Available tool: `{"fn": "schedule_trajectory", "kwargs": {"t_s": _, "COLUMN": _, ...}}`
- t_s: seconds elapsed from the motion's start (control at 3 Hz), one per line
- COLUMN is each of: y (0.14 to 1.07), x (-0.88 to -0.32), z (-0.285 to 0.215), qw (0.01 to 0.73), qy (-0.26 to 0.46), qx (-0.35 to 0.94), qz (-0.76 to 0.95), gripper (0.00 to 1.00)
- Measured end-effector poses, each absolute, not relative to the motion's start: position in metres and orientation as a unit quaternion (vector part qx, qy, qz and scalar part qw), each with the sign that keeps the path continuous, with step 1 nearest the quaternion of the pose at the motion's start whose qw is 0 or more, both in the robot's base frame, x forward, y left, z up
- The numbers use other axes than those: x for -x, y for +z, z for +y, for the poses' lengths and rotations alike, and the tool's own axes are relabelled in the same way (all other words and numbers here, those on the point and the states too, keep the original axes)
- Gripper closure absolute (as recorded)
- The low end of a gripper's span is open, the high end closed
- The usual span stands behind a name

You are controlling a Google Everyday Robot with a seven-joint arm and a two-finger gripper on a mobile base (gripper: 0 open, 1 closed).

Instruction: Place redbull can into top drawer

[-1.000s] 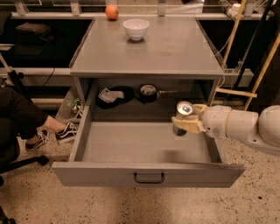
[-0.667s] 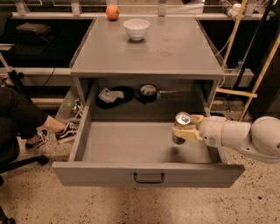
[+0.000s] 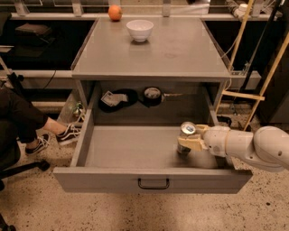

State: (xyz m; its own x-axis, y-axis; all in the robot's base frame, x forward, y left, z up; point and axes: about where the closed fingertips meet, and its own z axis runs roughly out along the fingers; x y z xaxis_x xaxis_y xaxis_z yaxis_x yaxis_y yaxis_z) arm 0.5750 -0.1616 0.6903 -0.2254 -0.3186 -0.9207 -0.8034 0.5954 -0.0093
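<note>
From my console I see the white arm's two-finger gripper reaching in from 3 o'clock, inside the wide grey top drawer, which stands pulled open. Its tan fingers are letting go of the slim silver redbull can, which stands upright over the drawer floor at about 4 o'clock. The can's base seems to touch the floor, below the fingers. The small black metal handle sits at 6 o'clock on the front panel. On the grey cabinet top, a white bowl rests at 12 o'clock, with an orange fruit at 11 o'clock.
</note>
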Motion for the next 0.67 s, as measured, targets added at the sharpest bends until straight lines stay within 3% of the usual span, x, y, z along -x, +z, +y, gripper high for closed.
{"fn": "schedule_trajectory", "kwargs": {"t_s": 0.67, "y": 0.6903, "x": -0.575, "z": -0.1616, "qw": 0.495, "qy": 0.245, "qx": 0.377, "qz": 0.743, "gripper": 0.35}}
